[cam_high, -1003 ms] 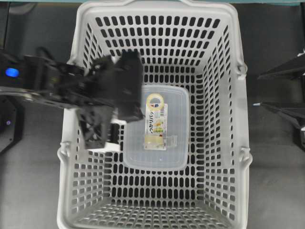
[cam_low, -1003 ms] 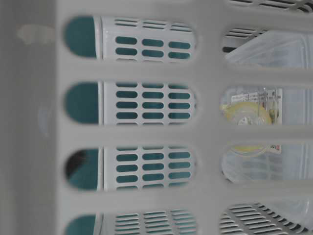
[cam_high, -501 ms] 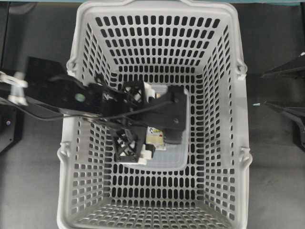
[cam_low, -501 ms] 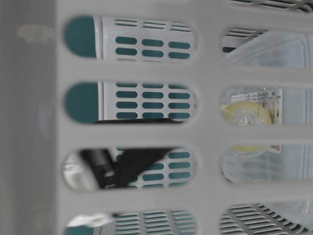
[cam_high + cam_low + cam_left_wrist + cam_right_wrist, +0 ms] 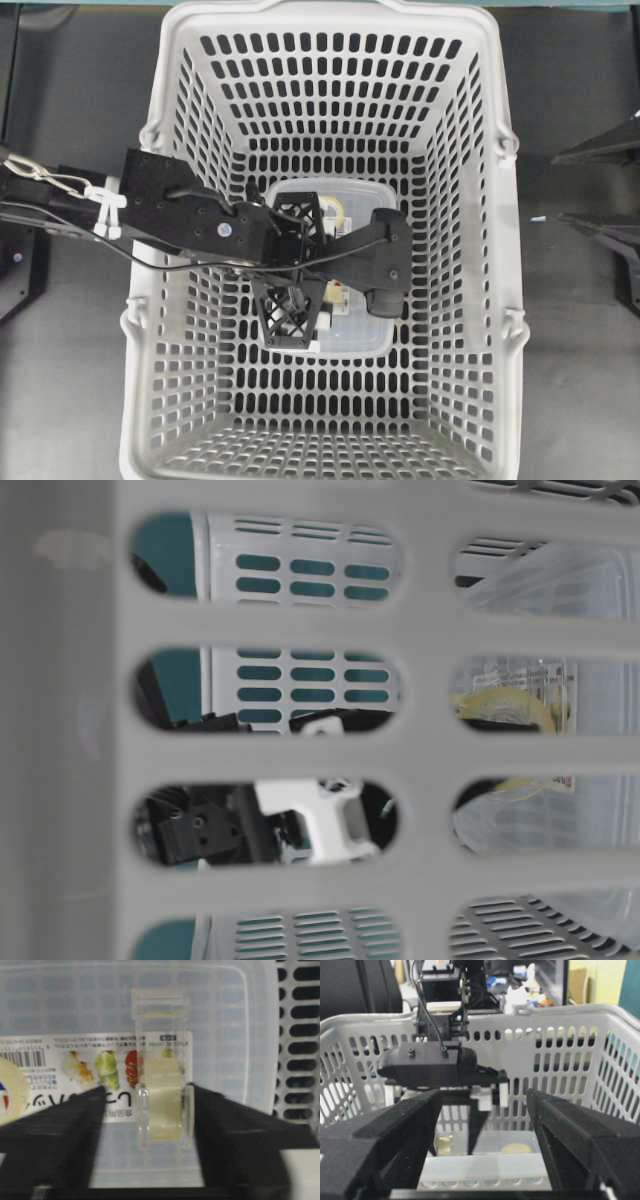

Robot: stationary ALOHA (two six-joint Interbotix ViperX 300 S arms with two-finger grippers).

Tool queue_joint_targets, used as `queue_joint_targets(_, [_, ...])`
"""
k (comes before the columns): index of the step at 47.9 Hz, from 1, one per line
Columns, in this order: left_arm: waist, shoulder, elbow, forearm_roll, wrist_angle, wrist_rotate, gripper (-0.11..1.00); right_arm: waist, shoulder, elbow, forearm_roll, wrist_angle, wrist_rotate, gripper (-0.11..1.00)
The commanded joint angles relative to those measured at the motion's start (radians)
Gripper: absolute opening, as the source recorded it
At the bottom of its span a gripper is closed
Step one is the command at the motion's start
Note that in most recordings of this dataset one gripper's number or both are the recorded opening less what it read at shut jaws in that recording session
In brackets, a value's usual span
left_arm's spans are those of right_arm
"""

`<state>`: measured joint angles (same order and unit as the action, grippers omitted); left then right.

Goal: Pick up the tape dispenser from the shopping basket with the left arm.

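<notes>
The tape dispenser (image 5: pixel 162 1105), a clear plastic holder with pale yellow tape on a white-and-yellow printed card, lies on a clear lidded box (image 5: pixel 220 1020) on the floor of the light grey shopping basket (image 5: pixel 505 250). My left gripper (image 5: pixel 148 1125) is open and lowered over it. Its right finger (image 5: pixel 235 1130) is at the dispenser's side, and its left finger (image 5: pixel 60 1130) stands a little apart. From overhead the left gripper (image 5: pixel 305 265) hides most of the pack (image 5: pixel 338 300). My right gripper (image 5: pixel 482 1160) is open and empty outside the basket.
The clear box (image 5: pixel 345 338) fills the middle of the basket floor under the pack. The slotted basket walls (image 5: pixel 570 1065) rise all around the left arm. In the table-level view the pack (image 5: pixel 505 705) shows through a wall slot.
My left arm has swung right from the basket's left wall and dropped into the basket. Its open gripper now stands either side of the dispenser. The right arm has drawn back slightly to the right.
</notes>
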<state>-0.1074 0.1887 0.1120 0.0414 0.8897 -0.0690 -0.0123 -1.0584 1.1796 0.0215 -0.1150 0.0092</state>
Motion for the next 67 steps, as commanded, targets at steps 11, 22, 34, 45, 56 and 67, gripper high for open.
queue_joint_targets(11, [-0.012,-0.114,-0.178,0.003,0.189,0.009,0.28,0.002,0.002,-0.009,0.003,0.000,0.000,0.67])
queue_joint_targets(22, [-0.012,-0.135,-0.391,0.003,0.440,0.008,0.28,0.002,0.002,-0.008,0.003,0.000,0.000,0.67])
queue_joint_targets(34, [-0.012,-0.109,-0.448,0.003,0.483,0.008,0.28,0.000,0.002,-0.006,0.003,0.000,0.000,0.67])
queue_joint_targets(45, [-0.012,-0.104,-0.440,0.003,0.483,0.009,0.28,0.002,0.002,-0.005,0.003,0.000,0.000,0.67])
queue_joint_targets(56, [-0.011,-0.095,-0.439,0.003,0.482,0.009,0.28,0.002,0.002,-0.003,0.003,0.002,-0.002,0.67])
queue_joint_targets(67, [-0.012,-0.092,-0.439,0.003,0.482,0.009,0.28,0.002,0.002,-0.003,0.003,0.000,-0.002,0.67])
